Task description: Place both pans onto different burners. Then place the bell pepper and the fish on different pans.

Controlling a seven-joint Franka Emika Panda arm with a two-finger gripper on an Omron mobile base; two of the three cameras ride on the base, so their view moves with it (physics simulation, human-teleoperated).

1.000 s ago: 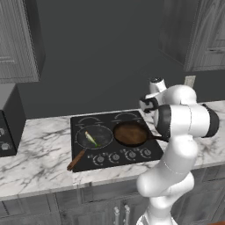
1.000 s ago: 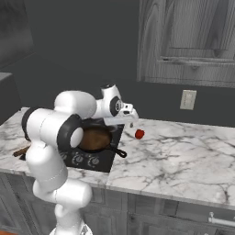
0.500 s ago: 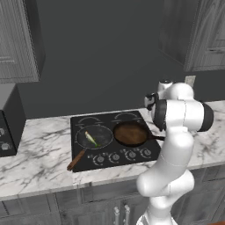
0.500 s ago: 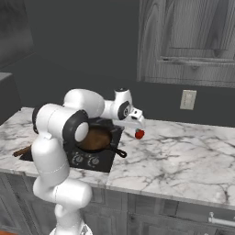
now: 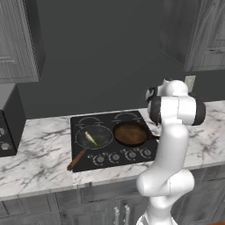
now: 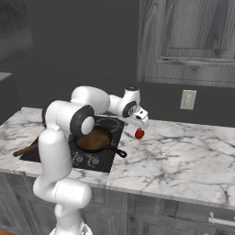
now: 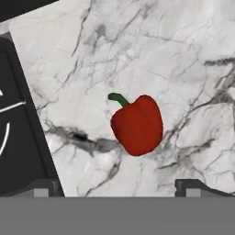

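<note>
The red bell pepper (image 7: 137,125) lies on the marble counter just right of the black cooktop (image 7: 18,137). My gripper (image 7: 120,188) hovers open directly above it, nothing between its fingertips (image 7: 197,186). From the right base the gripper (image 6: 142,123) hangs just over the bell pepper (image 6: 139,134). On the cooktop (image 5: 112,151), the black pan (image 5: 94,137) with a wooden handle holds the fish (image 5: 91,139) on the front left burner. The brown pan (image 5: 130,133) sits empty on the front right burner. Two back burners (image 5: 127,116) are bare.
A row of knobs (image 5: 123,156) lines the cooktop's front edge. The brown pan's dark handle (image 6: 118,151) sticks out to the right. Marble counter (image 6: 183,151) stretches right of the pepper. A wall outlet (image 6: 188,99) and upper cabinets (image 6: 193,41) are behind.
The arm has swung right from over the cooktop's edge and come down over the bell pepper. The jaws stayed open; pans and fish have not moved.
</note>
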